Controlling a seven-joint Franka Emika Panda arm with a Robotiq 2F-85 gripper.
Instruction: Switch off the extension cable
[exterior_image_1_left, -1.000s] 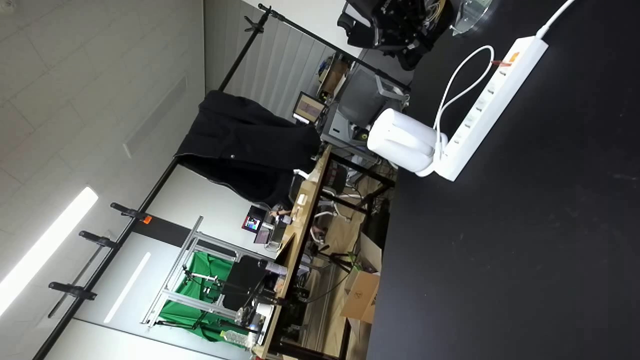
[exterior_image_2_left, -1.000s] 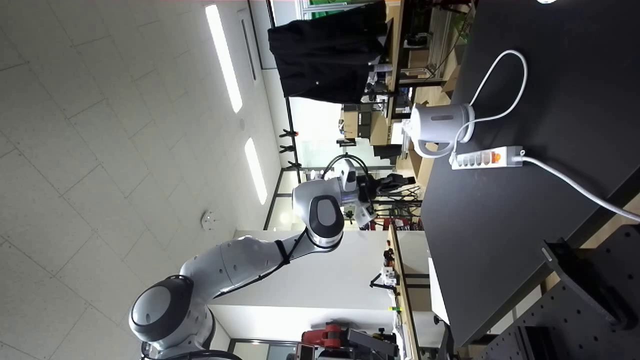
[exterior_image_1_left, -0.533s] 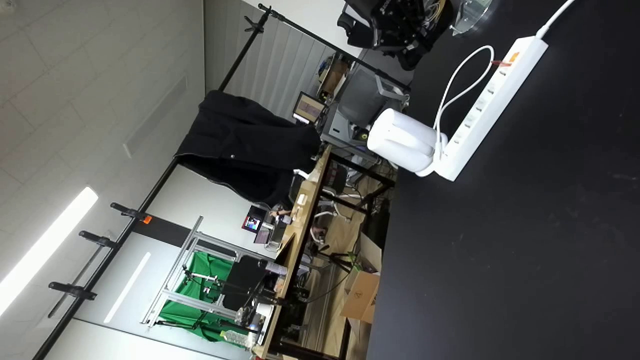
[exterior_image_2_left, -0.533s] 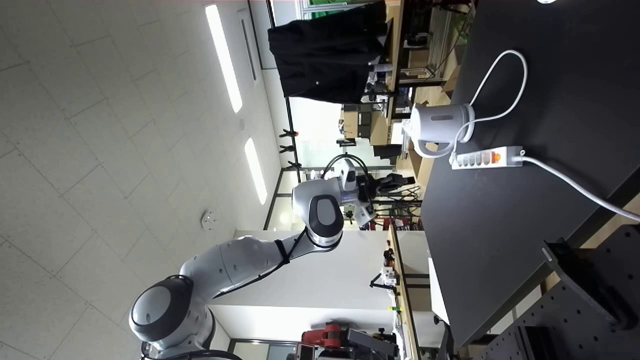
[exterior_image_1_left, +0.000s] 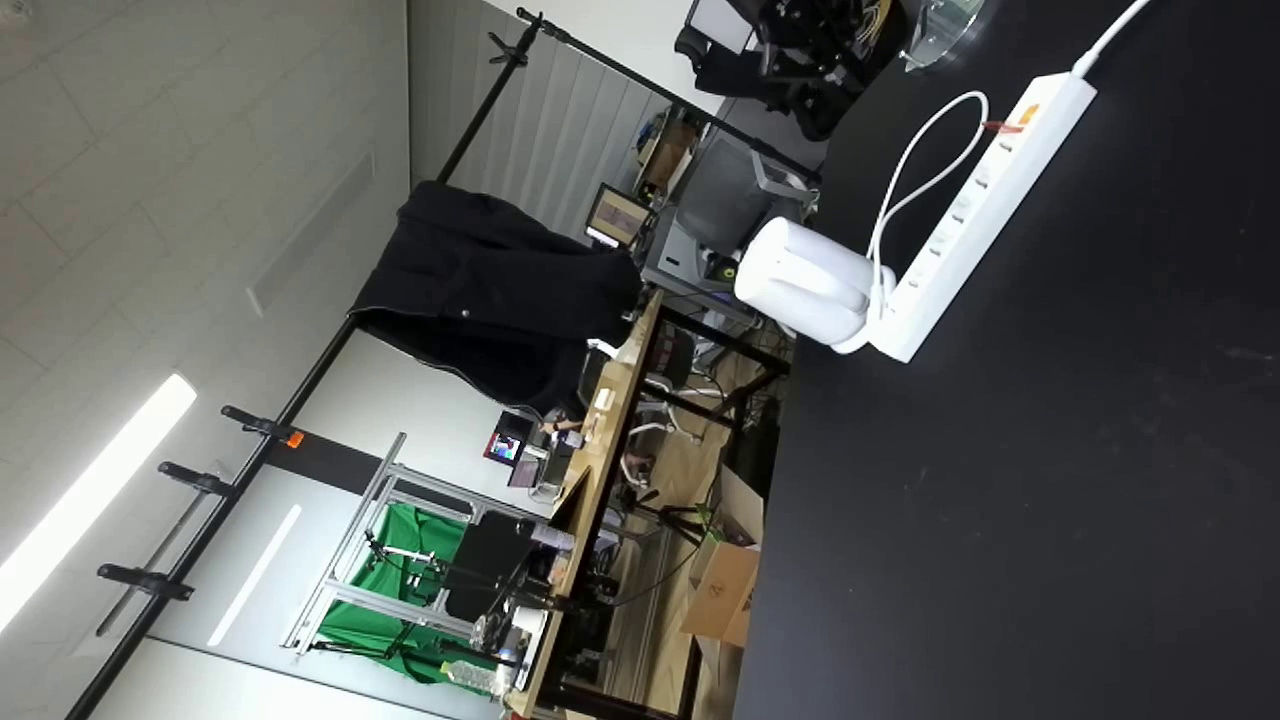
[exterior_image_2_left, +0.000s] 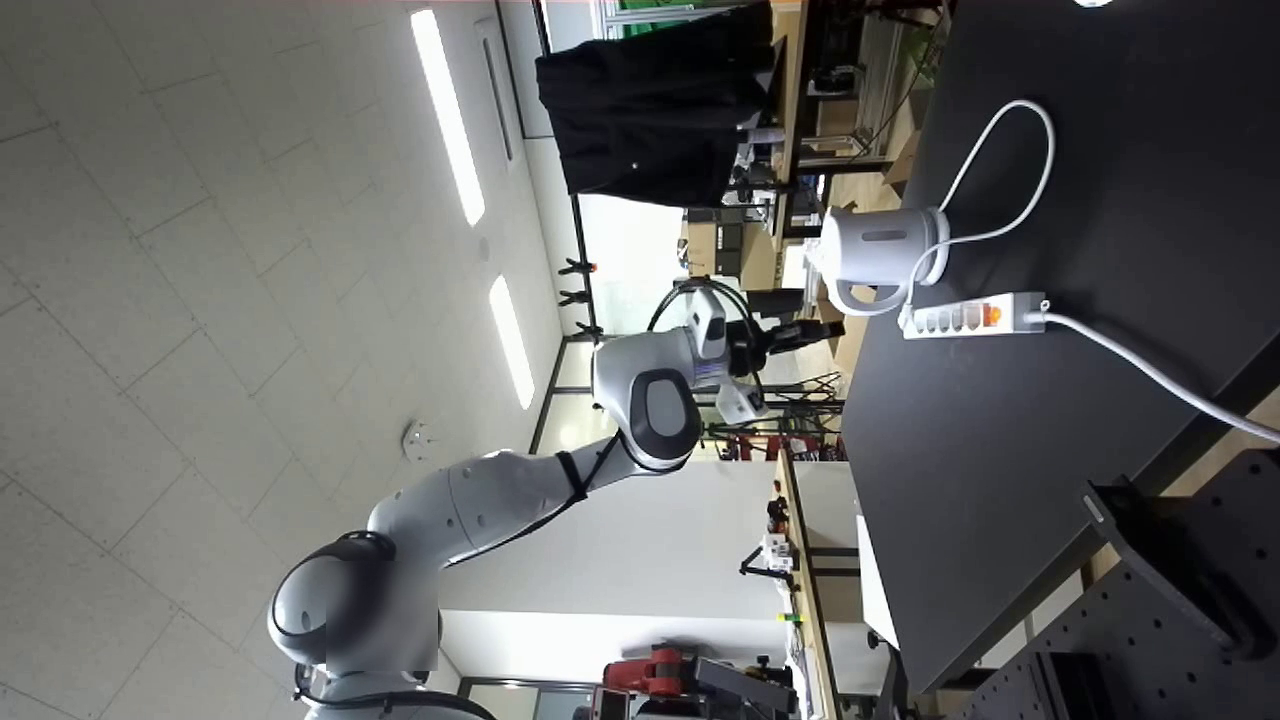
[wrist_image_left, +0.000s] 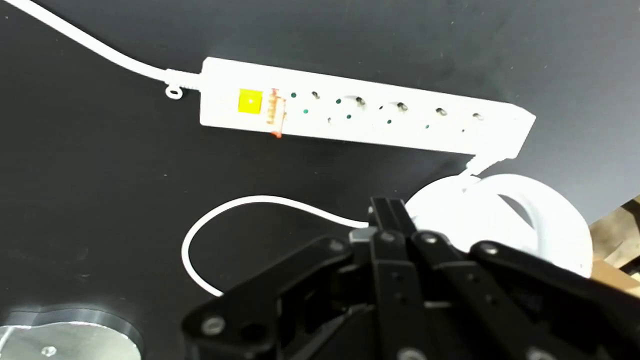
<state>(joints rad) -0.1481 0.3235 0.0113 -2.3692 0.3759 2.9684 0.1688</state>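
The extension cable is a long narrow white power strip (wrist_image_left: 370, 112) with a row of sockets, lying on the black table. It shows in both exterior views (exterior_image_1_left: 985, 215) (exterior_image_2_left: 960, 318). Its switch looks yellow in the wrist view (wrist_image_left: 250, 101) and orange in an exterior view (exterior_image_2_left: 991, 316), near the cord end. A reddish translucent piece (wrist_image_left: 275, 112) sits beside the switch. My gripper (wrist_image_left: 389, 201) is shut, its fingers together with nothing between them. It hangs above the table, apart from the strip, in an exterior view (exterior_image_2_left: 836, 329). It shows only partly in an exterior view (exterior_image_1_left: 800, 50).
A white kettle (exterior_image_2_left: 885, 245) stands on the black table (exterior_image_2_left: 980, 450) by the strip's far end. Its thin cord (exterior_image_2_left: 1047, 160) loops and plugs into the end socket. The strip's thick cord (exterior_image_2_left: 1150, 370) runs off the table edge. A clear glass dish (wrist_image_left: 70, 340) is nearby.
The arm and gripper have moved up and to the right in the exterior picture, nearer the table. The strip, kettle and cords have not moved.
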